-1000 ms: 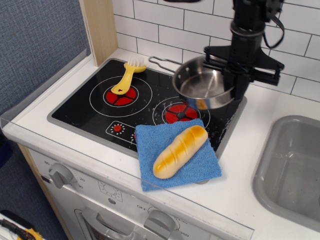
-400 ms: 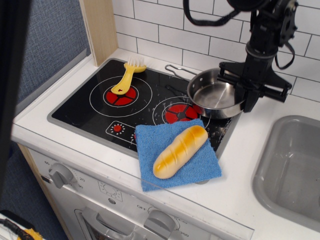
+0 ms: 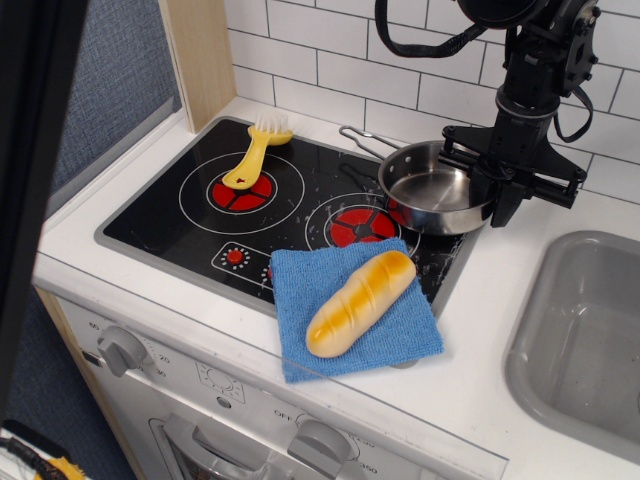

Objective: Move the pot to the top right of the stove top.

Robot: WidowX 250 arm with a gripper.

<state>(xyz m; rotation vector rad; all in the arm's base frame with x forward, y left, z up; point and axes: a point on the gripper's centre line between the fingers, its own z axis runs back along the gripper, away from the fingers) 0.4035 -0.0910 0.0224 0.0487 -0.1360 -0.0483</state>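
The pot [image 3: 432,188], a small shiny steel saucepan, sits at the back right of the black stove top [image 3: 190,215], its wire-loop handle [image 3: 366,138] pointing back left. My black gripper [image 3: 492,190] comes down from above onto the pot's right rim, with its fingers closed on that rim. Whether the pot's base touches the glass or hangs just above it I cannot tell.
A bread loaf [image 3: 360,301] lies on a blue cloth [image 3: 400,338] over the stove's front right corner. A yellow brush [image 3: 255,150] lies on the left burner. The grey sink basin [image 3: 585,335] is to the right. White tiled wall behind, wooden post [image 3: 200,55] at back left.
The gripper has carried the pot to the right and lowered it toward the stove's back right corner. A dark shape has entered the left edge of the view.
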